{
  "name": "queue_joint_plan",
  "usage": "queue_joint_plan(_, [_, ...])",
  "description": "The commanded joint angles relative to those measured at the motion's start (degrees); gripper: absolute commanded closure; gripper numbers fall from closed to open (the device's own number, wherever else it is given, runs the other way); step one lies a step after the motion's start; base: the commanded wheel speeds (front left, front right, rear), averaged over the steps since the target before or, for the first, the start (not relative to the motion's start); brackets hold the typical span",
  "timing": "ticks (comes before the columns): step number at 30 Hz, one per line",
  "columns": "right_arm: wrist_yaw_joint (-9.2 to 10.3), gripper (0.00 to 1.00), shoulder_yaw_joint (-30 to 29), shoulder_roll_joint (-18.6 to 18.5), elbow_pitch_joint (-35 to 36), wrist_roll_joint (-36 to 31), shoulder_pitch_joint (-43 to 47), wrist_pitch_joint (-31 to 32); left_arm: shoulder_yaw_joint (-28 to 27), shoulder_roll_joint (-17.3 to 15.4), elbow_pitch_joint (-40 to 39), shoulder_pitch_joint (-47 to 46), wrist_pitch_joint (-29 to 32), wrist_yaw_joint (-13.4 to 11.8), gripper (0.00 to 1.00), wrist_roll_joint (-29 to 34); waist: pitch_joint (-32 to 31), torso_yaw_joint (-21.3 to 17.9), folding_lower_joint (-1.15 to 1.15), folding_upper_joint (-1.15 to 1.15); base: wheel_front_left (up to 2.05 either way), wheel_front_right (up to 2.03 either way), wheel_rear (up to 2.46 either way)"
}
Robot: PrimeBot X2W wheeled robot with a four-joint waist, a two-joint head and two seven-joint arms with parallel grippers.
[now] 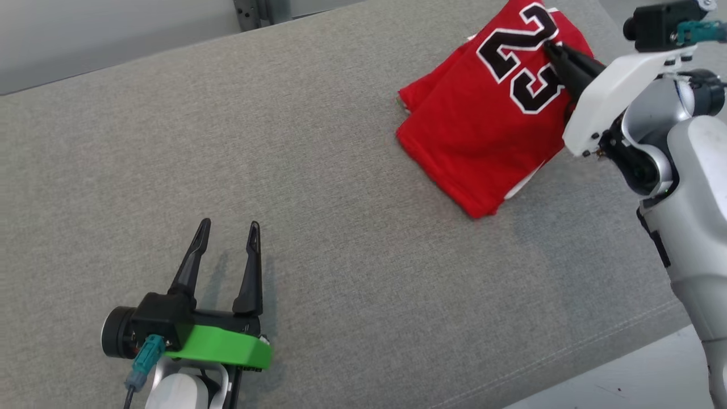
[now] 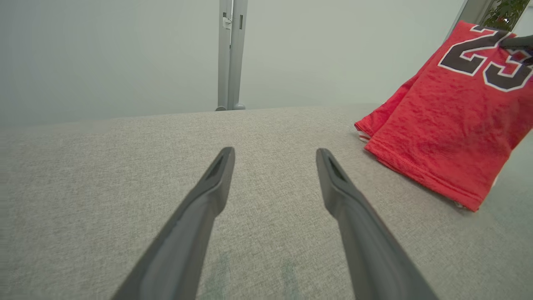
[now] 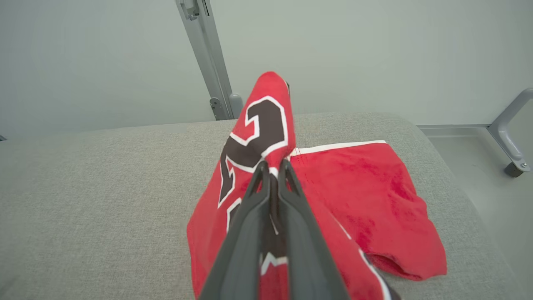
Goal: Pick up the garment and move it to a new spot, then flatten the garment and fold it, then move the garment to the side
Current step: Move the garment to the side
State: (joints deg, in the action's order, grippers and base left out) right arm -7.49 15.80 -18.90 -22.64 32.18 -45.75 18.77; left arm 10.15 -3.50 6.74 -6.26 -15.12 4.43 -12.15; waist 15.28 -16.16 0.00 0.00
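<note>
On jersey (image 1: 488, 130), right end effector (image 1: 550, 48) clamped

Soft, even light (faint shadows)

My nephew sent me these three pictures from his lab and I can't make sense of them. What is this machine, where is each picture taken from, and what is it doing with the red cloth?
It is a two-armed robot. One picture looks down from its head; the others come from cameras on each wrist, looking along that hand's two dark fingers. On the grey padded surface lies a folded red jersey with a black number. The right hand is shut on the jersey, pinching a fold and lifting it. The left hand is open, holds nothing and sits apart from the jersey.
</note>
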Motion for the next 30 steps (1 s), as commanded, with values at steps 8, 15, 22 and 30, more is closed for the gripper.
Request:
queue_joint_plan(8, [0.00, 1.00, -0.66, -2.86, -5.84, -3.49, -6.64, 1.13, -0.01, 0.03, -0.32, -0.26, -0.01, -0.25, 0.00, -0.40, 1.49, 3.77, 0.00, 0.00, 0.00, 0.00, 0.00])
queue_joint_plan(15, [0.00, 1.00, -1.35, -7.91, -8.88, -5.00, -10.48, 4.60, 0.30, 0.09, -0.49, -1.12, -0.01, 0.22, 0.00, 0.26, 3.34, 5.53, 0.00, 0.00, 0.00, 0.00, 0.00])
queue_joint_plan(22, [0.01, 1.00, -4.72, -14.80, -13.12, -9.56, -12.31, 5.63, 0.49, -0.11, -0.28, -2.41, -0.01, 0.50, 0.00, 0.93, 6.13, 7.69, 0.00, 0.00, 0.00, 0.00, 0.00])
queue_joint_plan(30, [0.01, 1.00, -10.82, -16.83, -20.84, -16.73, -12.95, 2.47, 1.26, -0.73, -0.31, -4.03, -0.01, 0.97, 0.00, 1.70, 9.77, 10.27, 0.00, 0.00, 0.00, 0.00, 0.00])
